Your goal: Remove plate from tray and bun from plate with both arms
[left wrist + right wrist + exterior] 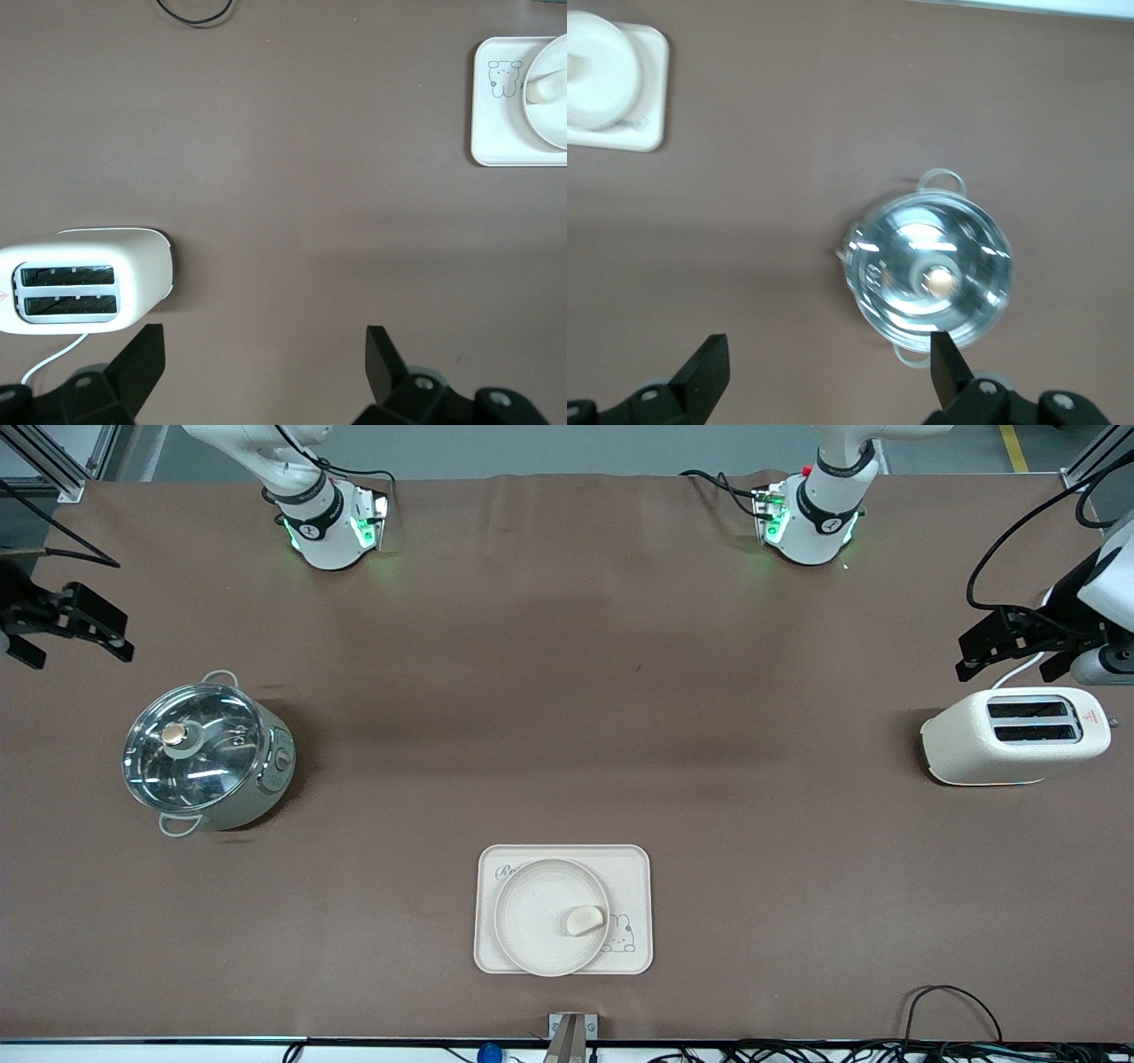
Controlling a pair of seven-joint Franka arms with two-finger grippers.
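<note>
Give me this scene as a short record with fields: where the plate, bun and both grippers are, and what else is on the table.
plate: on the tray, near the front camera
bun: lying on the plate
left gripper: open, empty, above the table by the toaster; arm waits
right gripper: open, empty, above the table by the pot; arm moving
pot: glass lid on, toward the right arm's end
toaster: slots empty, toward the left arm's end

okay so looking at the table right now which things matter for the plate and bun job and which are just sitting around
Part of the job:
plate, on the tray
bun, on the plate
left hand, open, above the toaster's end
right hand, open, above the pot's end

Just lying about:
tray
toaster
lidded pot
</note>
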